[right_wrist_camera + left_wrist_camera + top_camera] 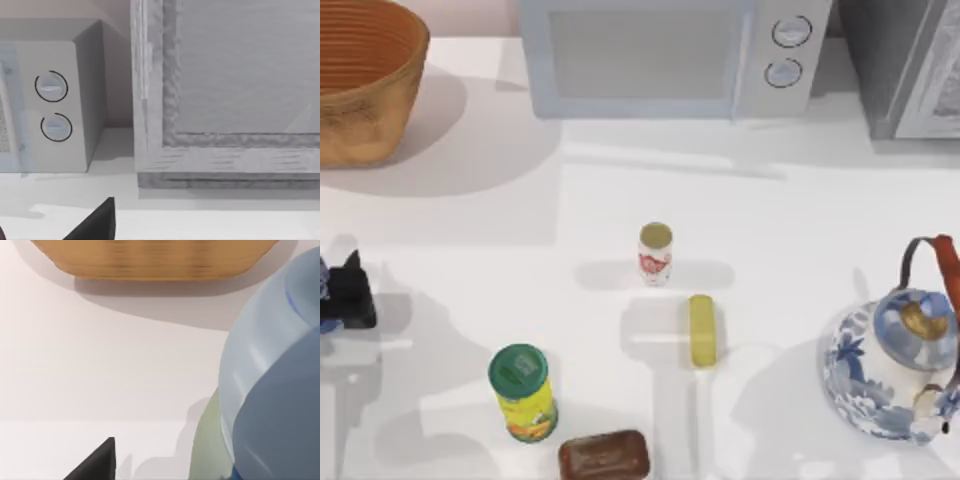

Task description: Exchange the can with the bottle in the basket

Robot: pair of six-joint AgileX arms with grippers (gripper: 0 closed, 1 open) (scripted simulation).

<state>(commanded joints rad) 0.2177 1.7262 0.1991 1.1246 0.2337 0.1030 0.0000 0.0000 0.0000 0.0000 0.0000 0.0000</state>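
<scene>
The left gripper [342,290] at the table's left edge appears clenched on the blue bottle [272,390], seemingly lifted out of the basket [380,100] far left. The can [655,253] stands mid-table, apart from the green-lidded container [523,392]; nothing blocks it.

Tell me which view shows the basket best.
The top view: the basket sits at the table's far left corner, with its rim, ribbed inner wall and woven side visible. The left wrist view catches a strip of its woven outside.
</scene>
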